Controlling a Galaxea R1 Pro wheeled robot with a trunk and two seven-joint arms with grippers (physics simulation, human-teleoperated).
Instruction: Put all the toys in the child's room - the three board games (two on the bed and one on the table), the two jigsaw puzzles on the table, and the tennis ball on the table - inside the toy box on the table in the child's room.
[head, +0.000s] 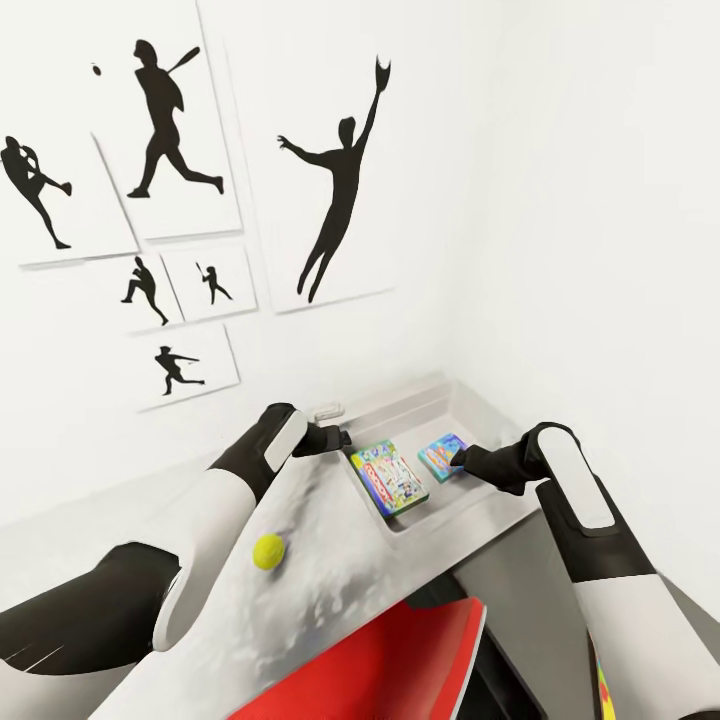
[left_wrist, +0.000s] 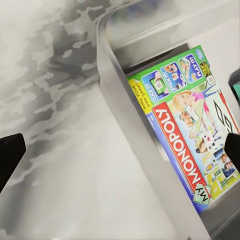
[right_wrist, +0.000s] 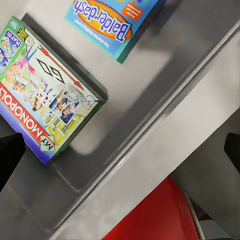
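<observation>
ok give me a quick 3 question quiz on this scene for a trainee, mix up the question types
1. True or false: the tennis ball lies inside the toy box.
2. How many board games sit in the toy box?
3. Multiple choice: the green-edged Monopoly box is nearer which gripper? A) left gripper B) right gripper

Key
1. False: it rests on the table, outside the box.
2. Two: the Monopoly box and the light blue Balderdash box.
3. A

Lighting: we recorded bright, even, diffuse light; white walls (head: 560, 200) near overexposed. Shadows: soft, under the game boxes (right_wrist: 50, 95). Head view: tilted, stretched at edges. Wrist views: slightly soft.
</observation>
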